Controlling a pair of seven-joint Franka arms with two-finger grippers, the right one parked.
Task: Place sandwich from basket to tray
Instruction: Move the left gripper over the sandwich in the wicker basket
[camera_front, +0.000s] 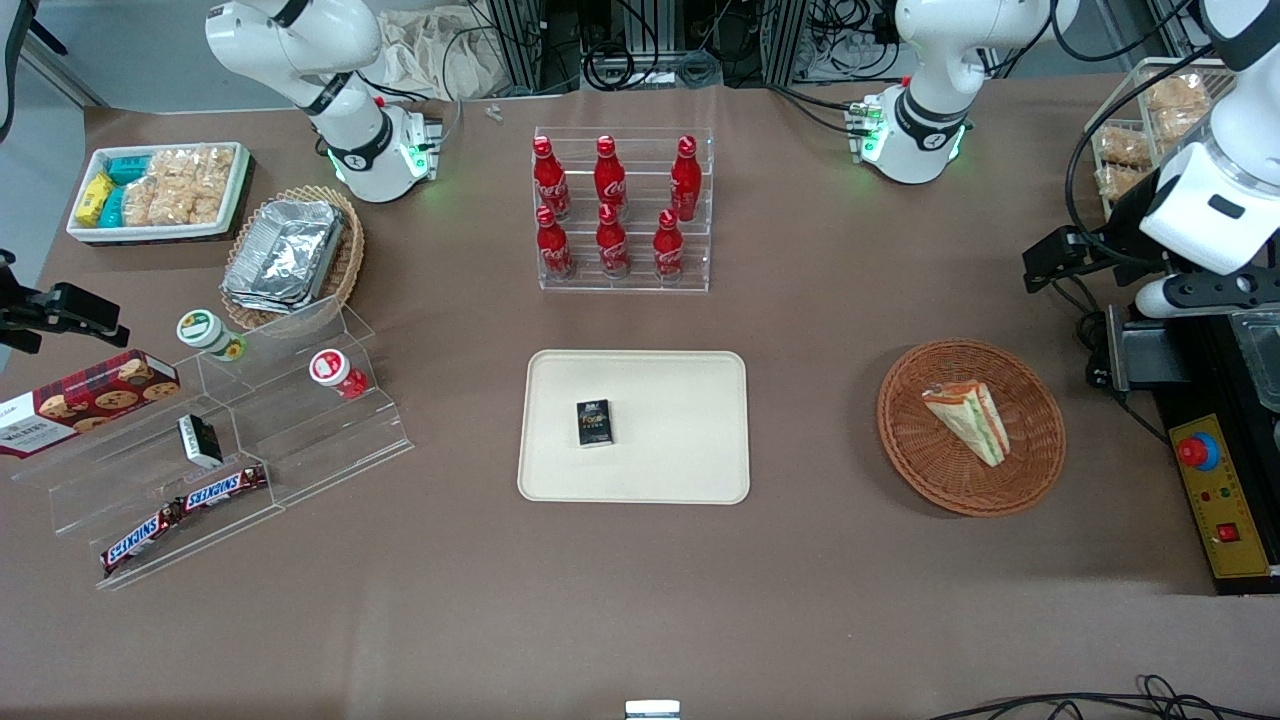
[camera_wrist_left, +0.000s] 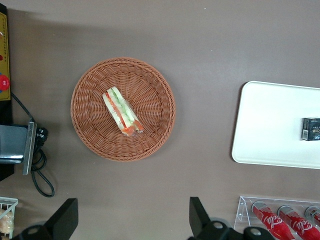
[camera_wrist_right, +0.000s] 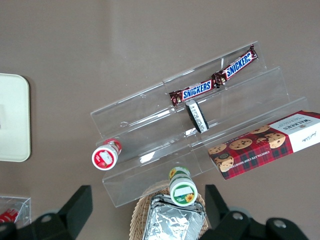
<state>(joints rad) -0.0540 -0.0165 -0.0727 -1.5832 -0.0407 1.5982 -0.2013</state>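
The sandwich (camera_front: 968, 420) (camera_wrist_left: 122, 112), a wrapped wedge with green and red filling showing, lies in the round reddish-brown wicker basket (camera_front: 1030, 455) (camera_wrist_left: 155, 80). Toward the middle of the table sits the cream tray (camera_front: 680, 450) (camera_wrist_left: 270, 125), which holds a small black box (camera_front: 595, 423) (camera_wrist_left: 311, 129). My left gripper (camera_wrist_left: 132, 222) hangs high above the bare table beside the basket, a little farther from the front camera than it. The fingers (camera_wrist_left: 197, 215) are spread wide with nothing between them, and they touch neither the sandwich nor the basket.
A clear rack of red cola bottles (camera_front: 620, 210) (camera_wrist_left: 285, 220) stands farther from the front camera than the tray. A black control box with a red button (camera_front: 1215, 490) sits at the working arm's end. Snack shelves, a foil-container basket and a white bin lie toward the parked arm's end.
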